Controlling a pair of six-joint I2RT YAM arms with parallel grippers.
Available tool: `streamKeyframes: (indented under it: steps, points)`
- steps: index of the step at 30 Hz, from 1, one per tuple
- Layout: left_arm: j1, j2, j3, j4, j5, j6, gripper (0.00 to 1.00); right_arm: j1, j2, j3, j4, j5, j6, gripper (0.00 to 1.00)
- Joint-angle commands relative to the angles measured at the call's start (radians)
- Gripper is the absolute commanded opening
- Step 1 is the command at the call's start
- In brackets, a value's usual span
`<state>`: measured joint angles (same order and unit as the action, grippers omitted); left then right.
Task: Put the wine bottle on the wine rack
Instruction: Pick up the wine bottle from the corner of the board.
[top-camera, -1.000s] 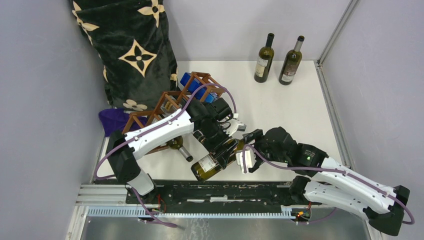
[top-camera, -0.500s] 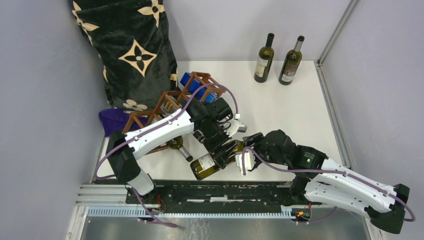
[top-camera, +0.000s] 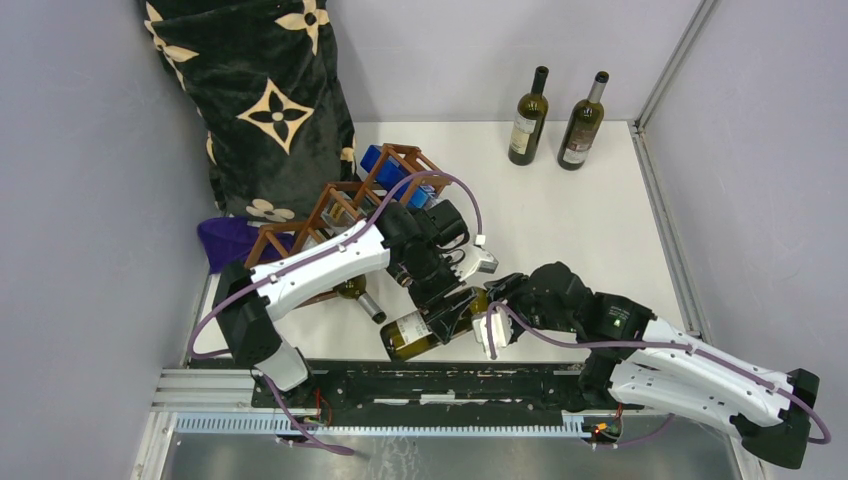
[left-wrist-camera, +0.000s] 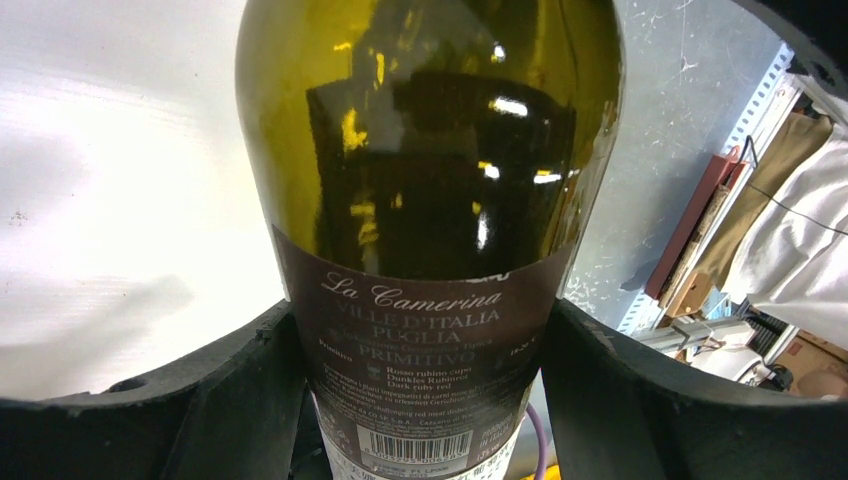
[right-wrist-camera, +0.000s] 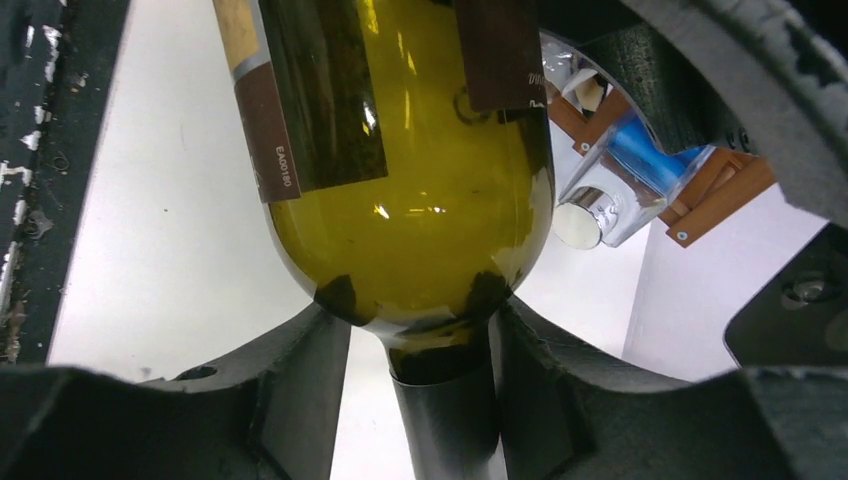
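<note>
A green wine bottle (top-camera: 412, 328) with a dark label lies tilted near the table's front edge, base toward the front left and neck toward the right. My left gripper (top-camera: 447, 297) is shut on its body; in the left wrist view both fingers (left-wrist-camera: 250, 390) press the label of the bottle (left-wrist-camera: 430, 150). My right gripper (top-camera: 490, 318) is open around the neck just below the shoulder; in the right wrist view (right-wrist-camera: 420, 335) a gap shows between the left finger and the neck of the bottle (right-wrist-camera: 420, 200). The reddish-brown wine rack (top-camera: 340, 205) stands behind and to the left, and shows in the right wrist view (right-wrist-camera: 720, 190).
Another green bottle (top-camera: 355, 290) lies in the rack's near end, and a blue bottle (top-camera: 385, 163) in its far end. Two upright wine bottles (top-camera: 528, 118) (top-camera: 582, 122) stand at the back. A black patterned cushion (top-camera: 260, 100) and a purple cloth (top-camera: 225, 240) are at the left.
My right gripper has hardly moved and is now closing around the bottle's neck. My left gripper with the bottle has hardly moved.
</note>
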<state>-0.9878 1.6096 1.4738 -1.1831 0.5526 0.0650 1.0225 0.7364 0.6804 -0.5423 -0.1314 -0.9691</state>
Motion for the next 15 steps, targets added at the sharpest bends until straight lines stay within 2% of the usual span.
streamKeyframes:
  steps: [1, 3, 9, 12, 15]
  points:
    - [-0.029, -0.056, 0.029, 0.038, 0.100, 0.076, 0.02, 0.007, -0.019, 0.013, 0.047, -0.054, -0.005, 0.53]
    - [-0.031, -0.059, 0.022, 0.037, 0.097, 0.076, 0.02, 0.007, -0.026, 0.021, 0.044, -0.072, -0.005, 0.48]
    - [-0.031, -0.065, 0.024, 0.037, 0.095, 0.083, 0.02, 0.006, -0.026, 0.043, 0.013, -0.109, 0.003, 0.18]
    - [-0.032, -0.060, 0.024, 0.038, 0.094, 0.084, 0.02, 0.006, -0.036, 0.051, 0.015, -0.136, 0.039, 0.09]
    - [-0.032, -0.054, 0.024, 0.037, 0.081, 0.084, 0.03, 0.006, -0.049, 0.075, 0.010, -0.181, 0.090, 0.03]
